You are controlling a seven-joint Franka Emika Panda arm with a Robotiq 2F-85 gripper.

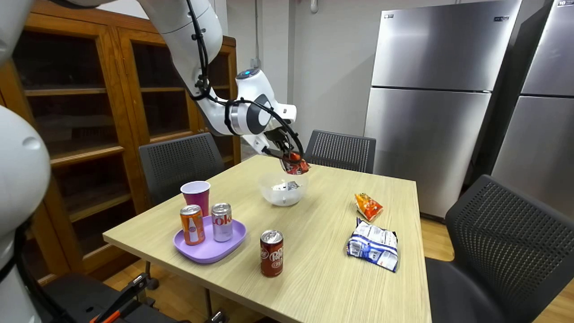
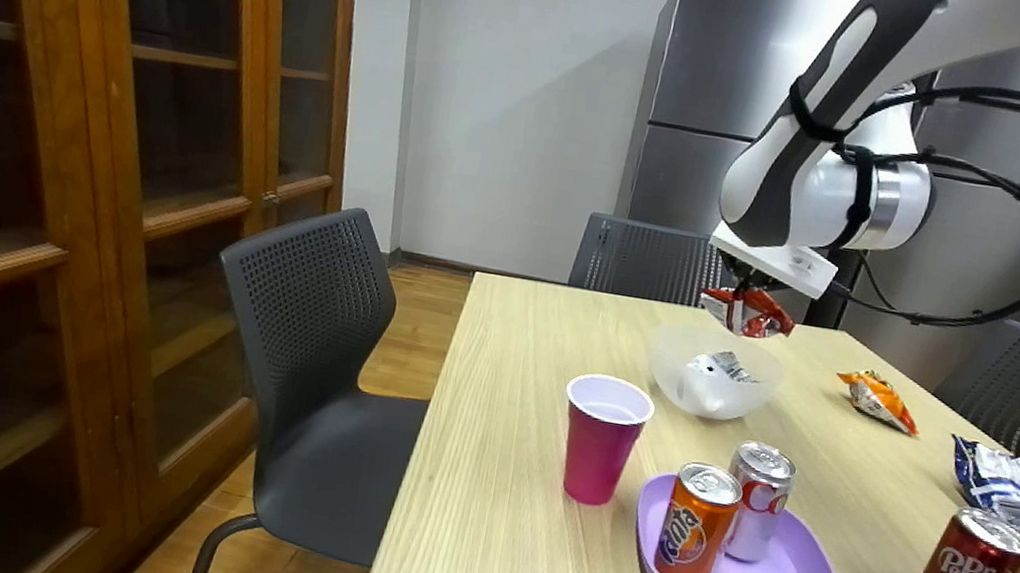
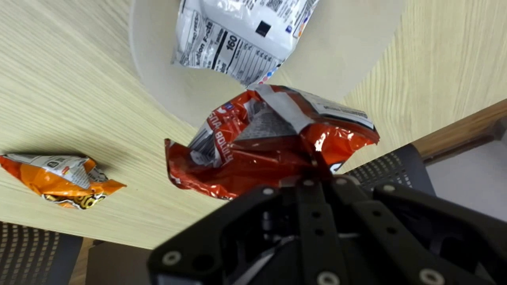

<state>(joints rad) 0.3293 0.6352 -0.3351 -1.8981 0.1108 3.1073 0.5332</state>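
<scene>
Tray (image 1: 211, 255): carries Fanta (image 1: 193, 226) and Coke (image 1: 222, 223)
Cup (image 1: 197, 201): in an exterior view, at tray's 11 o'clock
Dr Pepper (image 1: 271, 254): tray's 3 o'clock, upright
Fridges (image 1: 428, 112): tray's 2 o'clock
Cabinet (image 1: 128, 130): tray's 11 o'clock, beyond

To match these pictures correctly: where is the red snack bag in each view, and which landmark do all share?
In an exterior view: red snack bag near the centre.
In an exterior view: red snack bag right of centre, mid-height.
In the wrist view: red snack bag near the centre.
Shared landmark: translucent bowl, in all three.

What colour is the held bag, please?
The held bag is mostly red, clearest in the wrist view.
</scene>
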